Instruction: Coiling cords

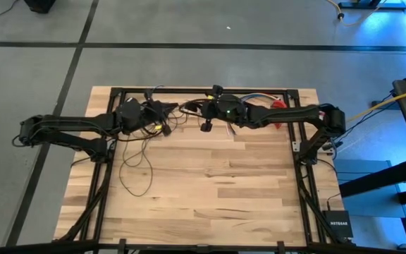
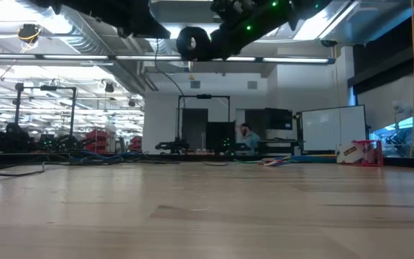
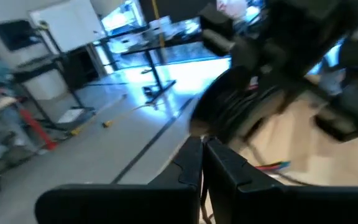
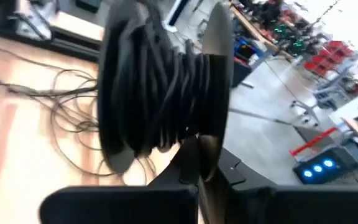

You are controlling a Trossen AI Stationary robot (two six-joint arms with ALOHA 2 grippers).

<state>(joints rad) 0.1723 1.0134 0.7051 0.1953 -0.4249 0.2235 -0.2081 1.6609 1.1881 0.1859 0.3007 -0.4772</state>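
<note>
The job looks partly done. A good deal of cord (image 4: 160,93) is already wound on the spool (image 4: 120,87), which the right claw (image 4: 197,155) holds by one flange above the far middle of the surface (image 1: 210,190); several loose loops (image 1: 136,166) are left on the wood to the left. The spool's axis runs about level. The left claw (image 3: 202,163) is closed, seemingly pinching the strand just beside the spool.

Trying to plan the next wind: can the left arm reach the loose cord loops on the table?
Likely yes: the loose cord loops lie uncovered near the left gripper; the right gripper holds the spool above the table.
</note>
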